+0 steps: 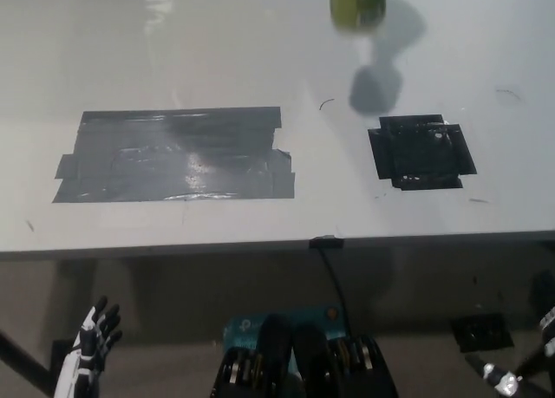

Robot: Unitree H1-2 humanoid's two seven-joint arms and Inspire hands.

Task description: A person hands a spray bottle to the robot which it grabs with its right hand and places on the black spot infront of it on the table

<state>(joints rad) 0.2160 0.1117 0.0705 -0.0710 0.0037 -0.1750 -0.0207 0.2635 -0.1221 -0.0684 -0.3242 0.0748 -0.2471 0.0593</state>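
On the white desk (260, 51): one small black spot (422, 152), right of centre; one larger grey tape patch (173, 155), left. At the far edge, top of view: yellow-green bottle (356, 3), lower part only visible, well beyond the spot, shadow falling between them. Below the desk edge, lower left: white left hand (91, 350), fingers spread, empty. Lower right corner: right hand (520, 376), barely visible; cannot tell its state.
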